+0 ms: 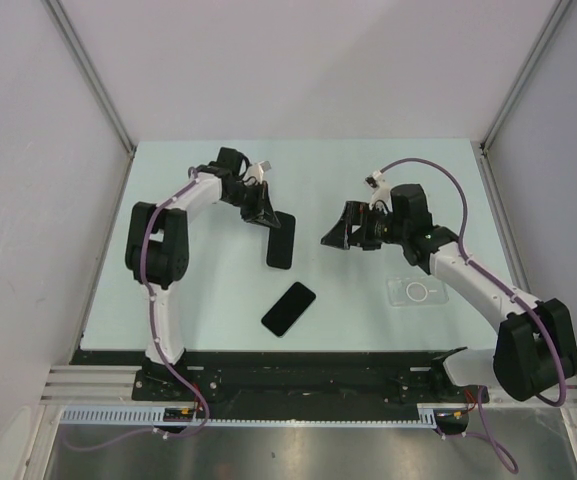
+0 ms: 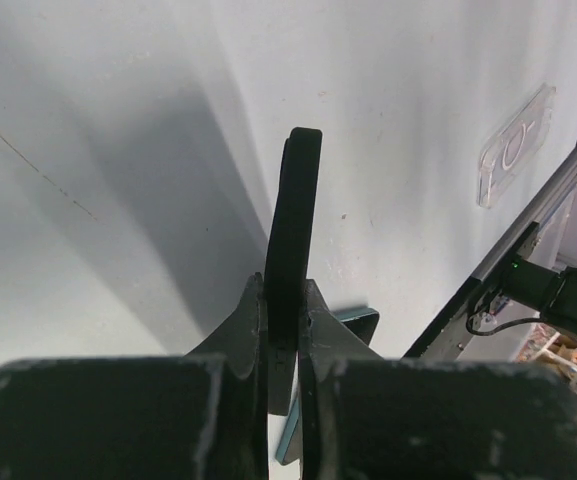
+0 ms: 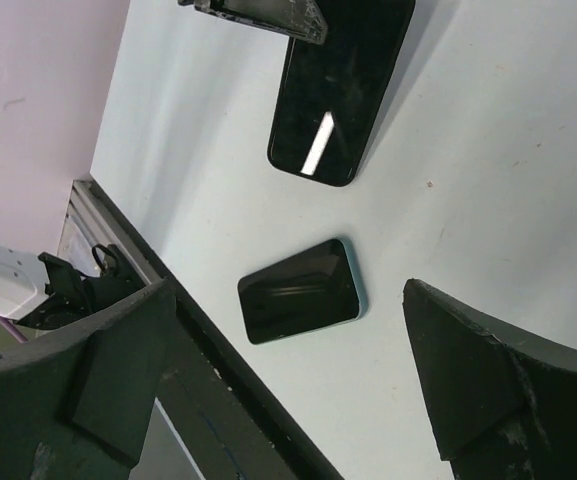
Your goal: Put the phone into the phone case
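Your left gripper (image 1: 260, 213) clamped tight on end of black phone (image 1: 281, 241). In left wrist view, phone stands edge-on, pinched between both fingers. Can't tell whether phone's far end touches table (image 1: 208, 290). Your right gripper (image 1: 348, 238) spread wide, nothing in it, at 3 o'clock of phone and apart from it. Phone case (image 1: 415, 292) lies flat on table at 4 o'clock of phone, near your right gripper, untouched. Second phone (image 1: 288, 309) loose at 6 o'clock of held one.
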`<state>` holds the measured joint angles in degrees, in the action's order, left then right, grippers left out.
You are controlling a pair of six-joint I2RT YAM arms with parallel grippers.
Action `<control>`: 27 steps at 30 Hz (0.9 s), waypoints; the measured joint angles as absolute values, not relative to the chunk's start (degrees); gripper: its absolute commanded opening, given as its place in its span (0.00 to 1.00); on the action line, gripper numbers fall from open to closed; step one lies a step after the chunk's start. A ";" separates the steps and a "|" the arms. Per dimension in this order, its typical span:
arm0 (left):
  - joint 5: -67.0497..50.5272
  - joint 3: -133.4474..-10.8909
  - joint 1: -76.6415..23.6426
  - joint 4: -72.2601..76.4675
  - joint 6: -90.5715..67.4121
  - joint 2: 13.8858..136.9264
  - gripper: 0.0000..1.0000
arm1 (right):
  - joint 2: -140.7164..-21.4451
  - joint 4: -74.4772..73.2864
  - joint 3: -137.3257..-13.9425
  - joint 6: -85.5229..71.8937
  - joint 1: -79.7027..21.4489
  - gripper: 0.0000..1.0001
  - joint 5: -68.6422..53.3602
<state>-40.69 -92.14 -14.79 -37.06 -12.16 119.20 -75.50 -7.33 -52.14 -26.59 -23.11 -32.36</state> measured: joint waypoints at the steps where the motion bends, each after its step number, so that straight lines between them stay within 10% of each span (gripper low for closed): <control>1: -40.60 -93.06 -14.70 -37.98 -11.94 120.44 0.05 | -75.31 -7.86 -52.14 -26.30 -23.11 1.00 -32.10; 10: -38.37 -99.81 -14.26 -43.79 -11.14 125.67 0.43 | -72.73 -9.96 -52.14 -25.17 -22.13 1.00 -30.24; 21: -30.79 -100.18 -13.96 -45.12 -10.61 125.14 0.57 | -72.40 -16.86 -52.14 -30.26 -19.59 1.00 -21.65; 27: -25.65 -95.61 -13.96 -44.47 -12.47 115.96 0.98 | -71.29 -26.28 -52.14 -40.51 -19.03 0.99 -7.99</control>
